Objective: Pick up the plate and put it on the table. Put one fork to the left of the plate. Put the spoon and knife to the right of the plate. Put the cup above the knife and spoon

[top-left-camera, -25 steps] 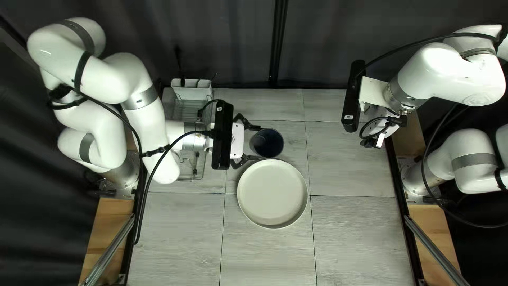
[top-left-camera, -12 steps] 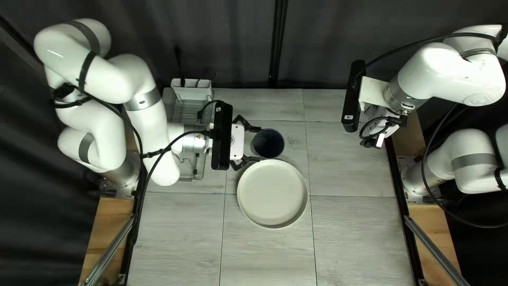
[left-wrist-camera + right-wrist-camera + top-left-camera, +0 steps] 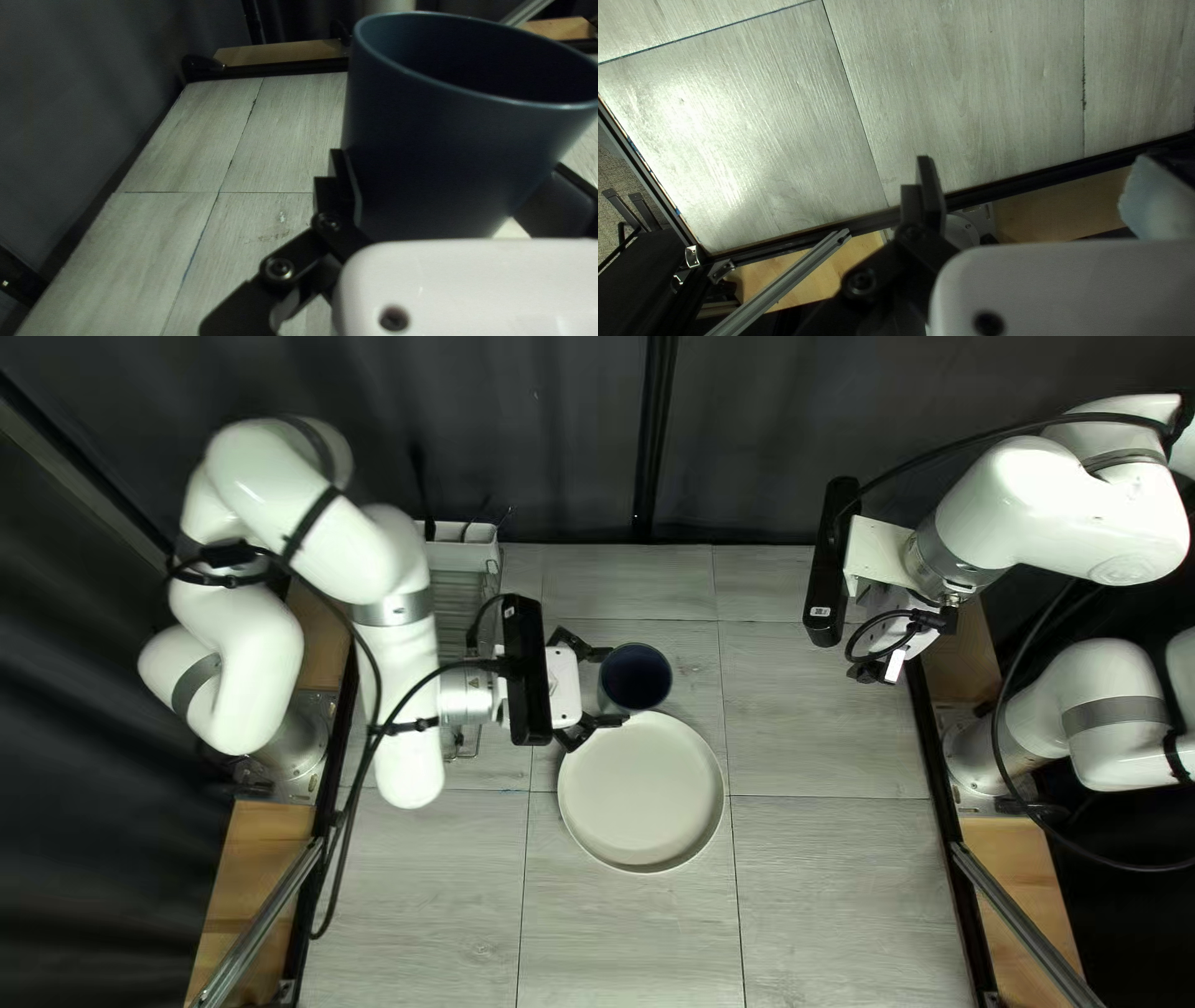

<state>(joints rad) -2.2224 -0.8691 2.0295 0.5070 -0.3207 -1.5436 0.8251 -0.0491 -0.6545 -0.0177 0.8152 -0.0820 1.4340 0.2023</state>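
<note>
My left gripper [image 3: 608, 687] holds the dark blue cup [image 3: 636, 678] just beyond the plate, and its lower finger is over the plate's rim. In the left wrist view the cup [image 3: 448, 143] stands upright, mouth up, with the left gripper [image 3: 458, 186] pressed against it from two sides. The pale round plate [image 3: 641, 793] lies on the table; cutlery is not visible. Far off at the right of the top left view hangs my right gripper [image 3: 894, 667]. In its wrist view this right gripper [image 3: 1046, 186] has one finger showing, set wide; its other finger is hidden.
A wire dish rack [image 3: 461, 591] with a white holder [image 3: 461, 550] stands at the far left of the table, partly under my left arm. Metal bars [image 3: 255, 921] slant beside the table's left and right edges.
My left arm's elbow has swung to the right, and its gripper has turned and shifted slightly toward the near edge. The cup has moved a little rightward and nearer. The right arm stayed still.
</note>
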